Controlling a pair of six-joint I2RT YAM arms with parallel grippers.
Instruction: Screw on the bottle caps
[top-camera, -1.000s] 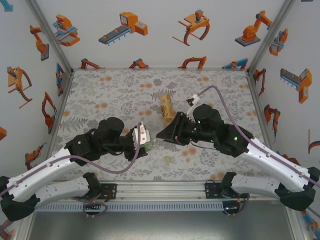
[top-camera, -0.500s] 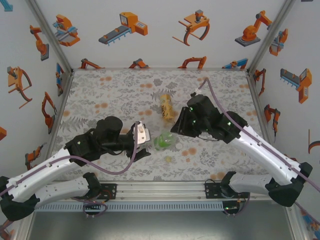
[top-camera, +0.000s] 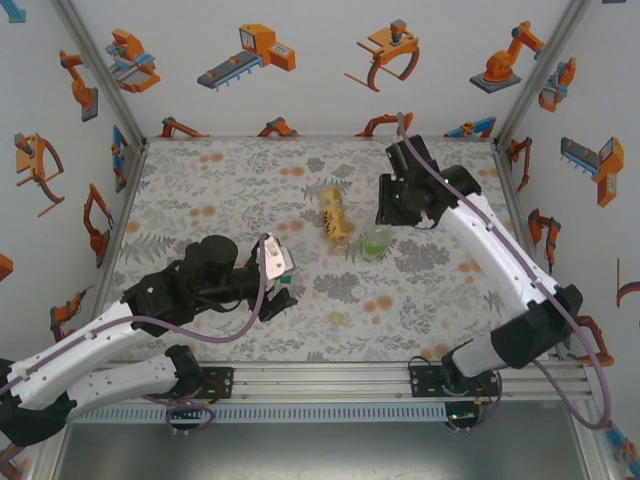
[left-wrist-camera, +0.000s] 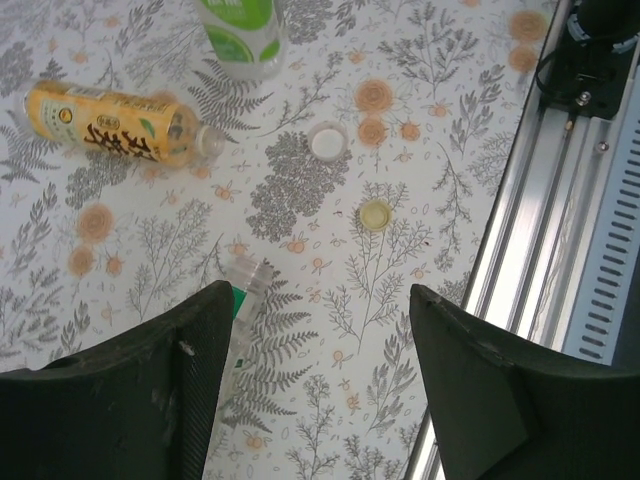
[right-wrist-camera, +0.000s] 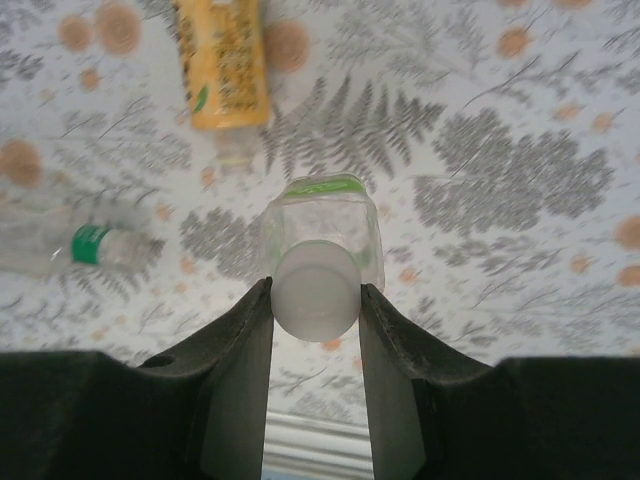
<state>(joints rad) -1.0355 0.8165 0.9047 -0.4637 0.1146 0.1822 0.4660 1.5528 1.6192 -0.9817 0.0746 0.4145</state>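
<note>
Right pincer (right-wrist-camera: 315, 290) is clamped on the pale round top of the greenish bottle (right-wrist-camera: 322, 215). That bottle is upright toward the back right of the worktop (top-camera: 200, 180), near the amber bottle (top-camera: 335, 215), which is lying on its side. Can't tell if the greenish one is actually resting on the surface.

Honestly that's a skinny grip. Only the top end is pinched, so I'd guess the body could swing or twist out if it bumps anything, and the amber one would roll if clipped. Also, with the neck covered like that, no cap can go on.

Left pincer (left-wrist-camera: 315, 300) is spread with nothing in it, hovering over the clear bottle (left-wrist-camera: 245, 285), which is lying flat. The white cap (left-wrist-camera: 328, 140) and yellowish cap (left-wrist-camera: 376, 213) sit loose nearby and would be easy to flick away.

Right arm is stretched long across the worktop with its wrist pointing down. Left arm is folded low at the front left.
</note>
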